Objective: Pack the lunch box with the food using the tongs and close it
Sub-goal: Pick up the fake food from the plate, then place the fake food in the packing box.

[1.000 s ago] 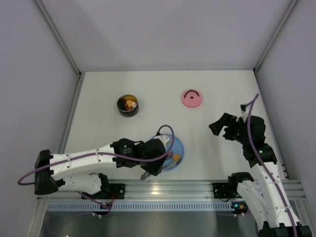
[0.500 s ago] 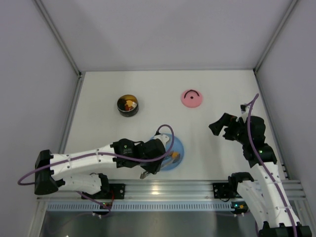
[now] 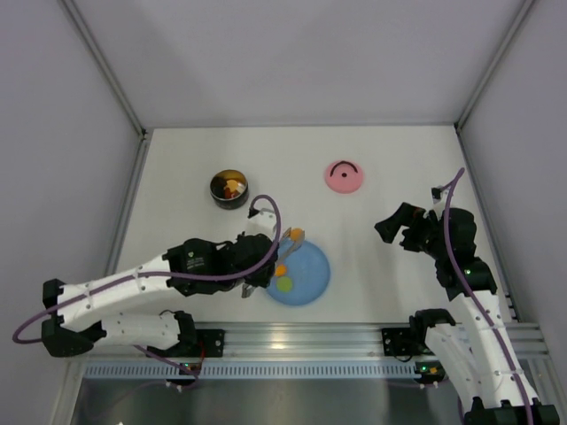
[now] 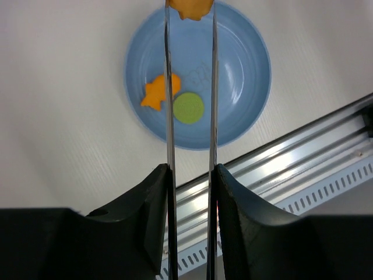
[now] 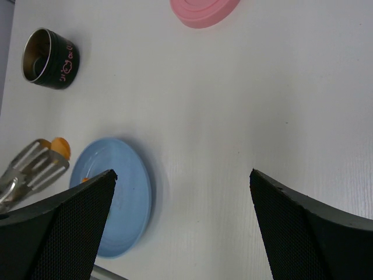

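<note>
left pincer [image 4: 190, 175]: clamped on tongs [image 4: 169, 116] | orange food piece [image 4: 189, 7]: pinched between tong tips | right pincer [image 5: 182, 172]: spread apart

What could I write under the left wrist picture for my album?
Left hand pinches tongs gripping an orange piece by the blue plate, which holds an orange fish and green disc.

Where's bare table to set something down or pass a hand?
Free: between lunch box and pink lid; the far strip behind both; between blue plate and right gripper. Crowded: plate's left side, where the left gripper holds the tongs with an orange piece.
</note>
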Action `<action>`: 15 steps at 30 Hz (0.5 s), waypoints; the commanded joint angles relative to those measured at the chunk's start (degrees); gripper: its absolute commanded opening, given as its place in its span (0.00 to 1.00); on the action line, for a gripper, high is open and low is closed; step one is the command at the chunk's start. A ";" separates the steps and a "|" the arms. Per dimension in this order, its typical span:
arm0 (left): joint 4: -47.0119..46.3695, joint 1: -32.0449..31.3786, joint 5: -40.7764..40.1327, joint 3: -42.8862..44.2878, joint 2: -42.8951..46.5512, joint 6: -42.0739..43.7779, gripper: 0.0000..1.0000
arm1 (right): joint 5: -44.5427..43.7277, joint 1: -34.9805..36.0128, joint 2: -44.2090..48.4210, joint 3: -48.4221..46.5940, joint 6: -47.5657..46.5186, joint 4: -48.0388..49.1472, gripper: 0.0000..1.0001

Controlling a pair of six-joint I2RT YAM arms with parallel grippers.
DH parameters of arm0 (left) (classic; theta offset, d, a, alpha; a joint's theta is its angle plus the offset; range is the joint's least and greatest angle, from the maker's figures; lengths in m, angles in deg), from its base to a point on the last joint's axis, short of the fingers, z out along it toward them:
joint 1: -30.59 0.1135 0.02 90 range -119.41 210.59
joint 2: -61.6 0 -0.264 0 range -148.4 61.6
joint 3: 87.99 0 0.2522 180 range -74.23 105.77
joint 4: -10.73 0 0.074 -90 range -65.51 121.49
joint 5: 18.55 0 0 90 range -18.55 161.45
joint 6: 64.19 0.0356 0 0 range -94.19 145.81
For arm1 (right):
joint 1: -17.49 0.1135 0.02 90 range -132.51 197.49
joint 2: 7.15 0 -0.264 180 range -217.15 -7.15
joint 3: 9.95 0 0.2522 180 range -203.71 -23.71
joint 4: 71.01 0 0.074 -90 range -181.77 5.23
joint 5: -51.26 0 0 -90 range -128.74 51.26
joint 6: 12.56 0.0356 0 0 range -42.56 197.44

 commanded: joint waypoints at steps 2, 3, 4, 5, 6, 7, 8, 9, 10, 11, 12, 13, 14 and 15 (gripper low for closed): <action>4.59 5.81 -7.19 5.93 2.12 0.48 0.33 | 0.73 -0.85 -0.29 -1.30 0.17 1.31 0.96; 4.42 7.59 -6.76 6.98 2.29 1.45 0.33 | 0.82 -0.94 -0.37 -1.30 0.17 1.31 0.96; 4.16 9.78 -5.27 7.34 2.38 2.59 0.32 | 0.91 -0.85 -0.38 -1.38 0.26 1.40 0.96; 3.63 11.98 -4.21 7.69 2.47 5.39 0.33 | 1.08 -0.85 -0.38 -1.47 0.26 1.40 0.96; 2.58 17.13 -3.16 8.39 2.47 6.89 0.33 | 1.09 -0.85 -0.46 -1.47 0.34 1.40 0.96; 1.10 22.23 -0.89 8.66 2.38 9.95 0.32 | 1.09 -0.94 -0.46 -1.56 0.26 1.58 0.96; 1.08 24.72 0.01 9.09 2.30 11.29 0.33 | 1.17 -0.85 -0.46 -1.47 0.26 1.49 0.96; -0.05 26.92 0.54 9.88 1.60 12.52 0.33 | 1.17 -0.94 -0.46 -1.65 0.43 1.49 0.96; -0.58 29.20 1.15 10.24 1.16 13.40 0.33 | 1.26 -0.85 -0.55 -1.65 0.35 1.58 0.96; -1.98 33.14 2.90 10.59 0.02 15.24 0.33 | 1.44 -0.85 -0.55 -1.73 0.34 1.49 0.96; -2.78 34.92 3.87 10.94 -0.51 15.95 0.33 | 1.44 -0.94 -0.64 -1.74 0.26 1.49 0.96; -3.40 38.50 5.80 10.94 -1.21 17.01 0.33 | 1.44 -0.85 -0.64 -1.74 0.26 1.40 0.96; -4.10 40.45 6.95 10.94 -2.44 17.45 0.32 | 1.44 -0.85 -0.55 -1.82 0.26 1.31 0.96; -5.76 42.04 8.09 10.86 -3.06 17.80 0.33 | 1.44 -0.85 -0.55 -1.82 0.17 1.23 0.96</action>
